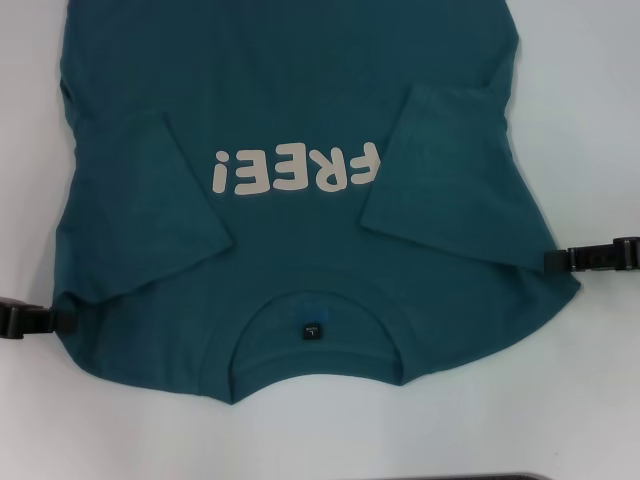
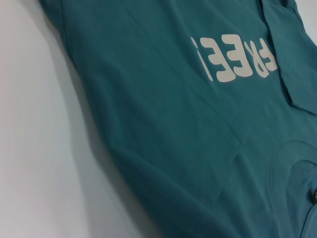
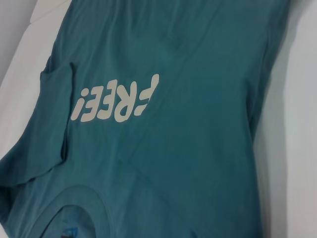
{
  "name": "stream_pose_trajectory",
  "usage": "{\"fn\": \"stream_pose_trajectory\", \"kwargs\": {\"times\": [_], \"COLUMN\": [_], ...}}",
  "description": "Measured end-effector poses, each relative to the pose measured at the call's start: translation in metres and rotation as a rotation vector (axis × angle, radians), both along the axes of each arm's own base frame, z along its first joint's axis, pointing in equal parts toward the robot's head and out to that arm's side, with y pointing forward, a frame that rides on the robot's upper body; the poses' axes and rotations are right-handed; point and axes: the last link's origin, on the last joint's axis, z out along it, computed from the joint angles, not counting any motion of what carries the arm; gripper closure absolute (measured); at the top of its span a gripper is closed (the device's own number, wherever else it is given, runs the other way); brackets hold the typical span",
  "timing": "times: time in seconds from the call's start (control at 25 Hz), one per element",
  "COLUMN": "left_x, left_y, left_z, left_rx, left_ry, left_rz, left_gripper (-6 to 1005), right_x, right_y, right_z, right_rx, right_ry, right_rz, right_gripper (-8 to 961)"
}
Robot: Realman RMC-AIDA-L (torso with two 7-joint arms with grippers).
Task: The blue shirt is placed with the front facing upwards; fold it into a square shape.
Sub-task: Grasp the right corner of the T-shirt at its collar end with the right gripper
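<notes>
1. At about 8 o'clock in the head view, the left gripper (image 1: 45, 318) reaches in low from the edge of the white table (image 1: 40, 150). Its black tip meets the shoulder edge of the blue shirt (image 1: 300, 100). I cannot tell whether its fingers are parted or pinching the cloth.

2. The blue shirt fills the middle of the table, front up, spread flat. Its collar (image 1: 318, 300) sits at 6 o'clock, nearest the robot, and its body runs away toward 12 o'clock.

3. The cream "FREE!" lettering (image 1: 297, 168) lies at the centre and reads upside down from the head view. A small dark neck label (image 1: 314, 330) sits just inside the collar.

4. Both sleeves are folded inward onto the chest: the left sleeve (image 1: 150, 220) lies at about 9 o'clock of the lettering and the right sleeve (image 1: 440, 170) at about 3 o'clock, its edge just touching the first letter.

5. At about 3 o'clock, the right gripper (image 1: 560, 260) comes in from the table's side, its black tip against the other shoulder edge. Whether it is open or clamped cannot be told.
</notes>
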Motion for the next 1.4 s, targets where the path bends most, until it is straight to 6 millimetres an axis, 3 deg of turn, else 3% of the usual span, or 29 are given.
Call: {"fn": "stream_pose_trajectory", "kwargs": {"times": [0.32,1.16,1.4], "left_x": [0.000,-0.002,-0.002], "left_y": [-0.001,0.001,0.000], "left_z": [-0.001,-0.002,-0.003], "left_rx": [0.000,0.012,0.009], "left_ry": [-0.003,0.010,0.007], "left_rz": [0.003,0.003,0.006], "left_gripper": [970,971,971], "right_x": [0.005,-0.014,-0.008], "right_y": [-0.003,-0.003,-0.003], "right_z": [0.005,0.001,0.004], "right_rx": [-0.007,-0.057,-0.042], "right_ry": [-0.017,0.055,0.034], "right_rz": [-0.020,0.049,0.027], "right_gripper": [450,450,449]}}
